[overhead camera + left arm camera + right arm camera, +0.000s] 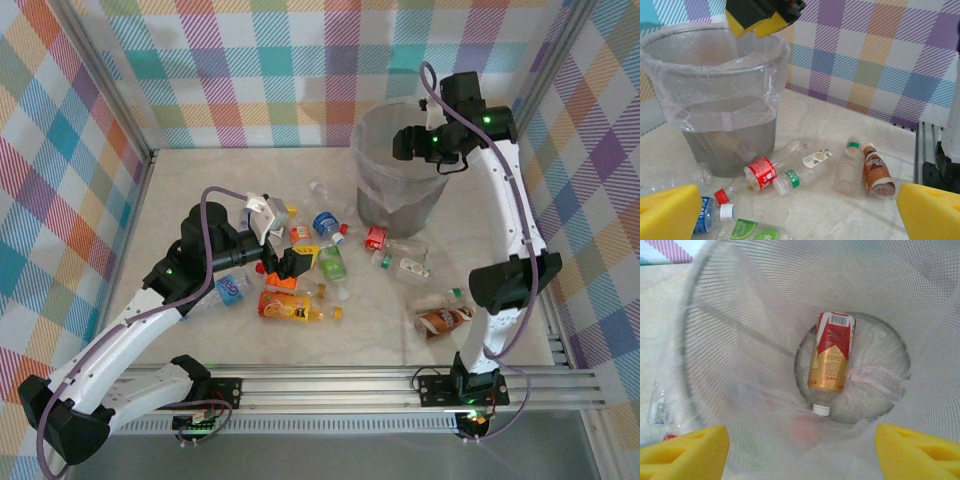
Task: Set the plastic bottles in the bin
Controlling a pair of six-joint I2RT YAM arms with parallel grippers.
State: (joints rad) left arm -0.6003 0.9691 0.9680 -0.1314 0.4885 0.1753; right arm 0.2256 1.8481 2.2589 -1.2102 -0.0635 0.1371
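Cylindrical bottle (831, 357) in seemingly mesh bin (740, 315)

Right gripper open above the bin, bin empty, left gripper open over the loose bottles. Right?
Not quite: the bin isn't empty. The right wrist view shows one bottle with a red and gold label lying at its bottom. The rest holds: right gripper open above the bin, left gripper open over the loose bottles.

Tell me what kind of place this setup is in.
Likely a robot test cell, not a home: checkered fabric walls on an aluminium frame enclose a marble-look table, with the left arm and right arm bolted to a rail at its edge.
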